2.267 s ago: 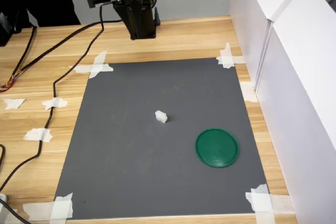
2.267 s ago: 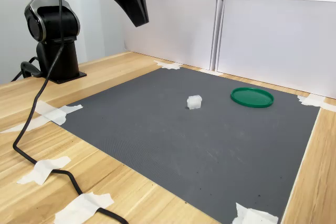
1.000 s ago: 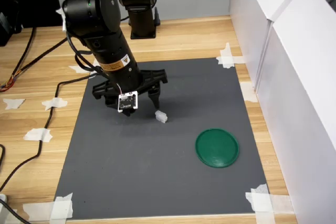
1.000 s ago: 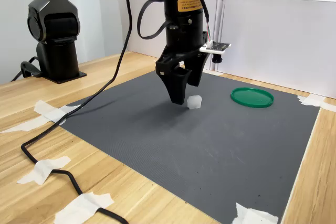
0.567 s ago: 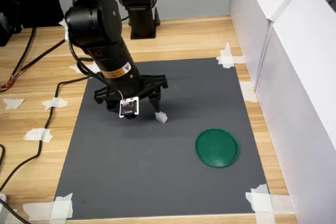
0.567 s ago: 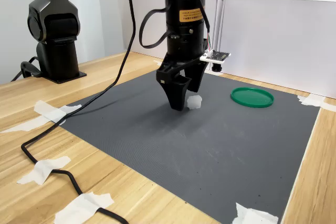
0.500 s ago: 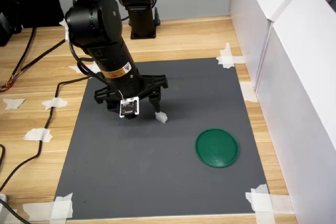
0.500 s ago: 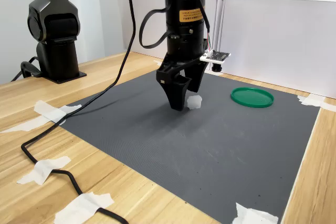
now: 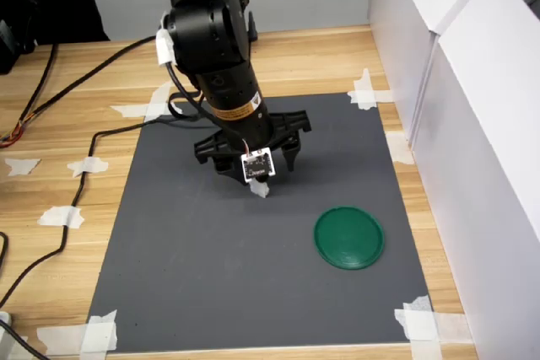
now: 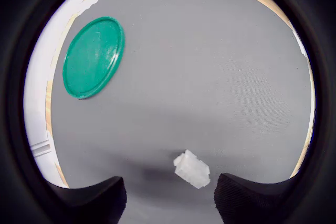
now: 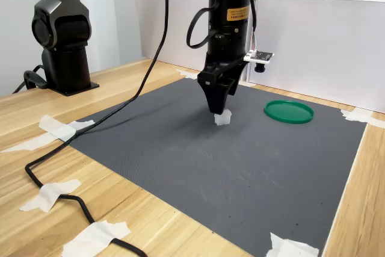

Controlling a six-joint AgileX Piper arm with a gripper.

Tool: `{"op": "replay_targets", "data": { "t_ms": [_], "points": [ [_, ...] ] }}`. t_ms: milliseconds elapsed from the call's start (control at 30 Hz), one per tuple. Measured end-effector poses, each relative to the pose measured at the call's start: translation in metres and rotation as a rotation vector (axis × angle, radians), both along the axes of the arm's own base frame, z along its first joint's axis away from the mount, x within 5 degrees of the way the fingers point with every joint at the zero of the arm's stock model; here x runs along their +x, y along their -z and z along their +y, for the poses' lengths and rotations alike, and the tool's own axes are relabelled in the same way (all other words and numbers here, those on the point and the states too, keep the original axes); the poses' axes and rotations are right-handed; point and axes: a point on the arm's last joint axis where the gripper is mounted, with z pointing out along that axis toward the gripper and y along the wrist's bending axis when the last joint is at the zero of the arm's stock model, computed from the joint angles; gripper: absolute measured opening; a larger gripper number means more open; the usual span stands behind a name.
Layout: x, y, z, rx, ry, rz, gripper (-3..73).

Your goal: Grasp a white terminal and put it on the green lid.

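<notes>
- The gripper (image 11: pixel 219 111) hung just above the grey mat (image 9: pixel 211 267), its jaws spread wide and gripping nothing.
- The white terminal (image 10: pixel 192 169) lay on the mat between the two fingertips (image 10: pixel 94 198), touching neither in the wrist view.
- The green lid (image 9: pixel 349 238) sat flat on the mat, well apart from the gripper.

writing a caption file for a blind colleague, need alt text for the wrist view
A tiny white terminal lies on a dark grey mat, in the gap between the two dark fingertips of the open gripper. A round green lid lies flat on the same mat, well apart from the terminal and with nothing on it.
</notes>
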Motion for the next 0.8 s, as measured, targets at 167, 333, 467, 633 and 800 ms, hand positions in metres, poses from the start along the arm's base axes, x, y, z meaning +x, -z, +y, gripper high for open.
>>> {"op": "replay_targets", "data": {
  "t_ms": [167, 333, 467, 633, 800],
  "points": [
    [0.001, 0.0, -0.002, -0.02, -0.003, -0.011, 71.3],
    [0.005, 0.009, -0.002, -0.035, -0.006, -0.008, 71.3],
    [0.007, 0.017, -0.002, -0.041, -0.003, 0.005, 71.3],
    [0.008, 0.02, -0.003, -0.044, -0.004, 0.008, 71.3],
    [0.009, 0.02, -0.002, -0.043, -0.003, -0.003, 69.6]
  ]
}}
